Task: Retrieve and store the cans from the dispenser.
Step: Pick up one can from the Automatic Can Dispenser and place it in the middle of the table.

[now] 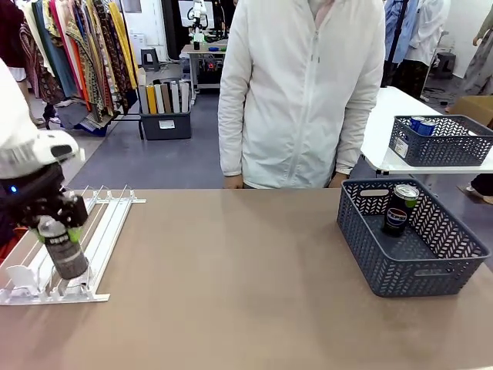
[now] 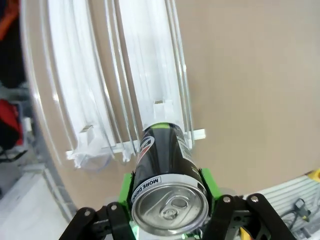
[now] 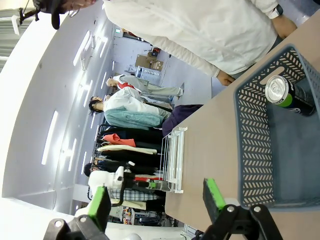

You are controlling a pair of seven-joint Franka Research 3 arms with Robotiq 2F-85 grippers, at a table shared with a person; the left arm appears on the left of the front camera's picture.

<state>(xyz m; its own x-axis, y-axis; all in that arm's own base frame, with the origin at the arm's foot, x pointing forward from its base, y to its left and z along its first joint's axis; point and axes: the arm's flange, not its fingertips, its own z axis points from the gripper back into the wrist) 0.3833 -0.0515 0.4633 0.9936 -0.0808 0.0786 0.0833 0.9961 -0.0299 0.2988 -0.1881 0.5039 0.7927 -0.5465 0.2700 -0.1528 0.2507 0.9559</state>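
Tightly, left tool (image 1: 60, 230) clamps dark can (image 1: 68, 259) at dispenser (image 1: 108, 213) end (open tabletop (image 1: 231, 277) alongside).

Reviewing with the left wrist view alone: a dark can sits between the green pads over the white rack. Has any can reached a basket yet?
Observer: Yes, one dark can stands in the grey basket on the table's right side.
Operator: Is the right gripper busy?
Observer: No, the right gripper is open and empty, facing that basket.
Operator: And the person?
Observer: The person stands at the far edge, opposite the middle.
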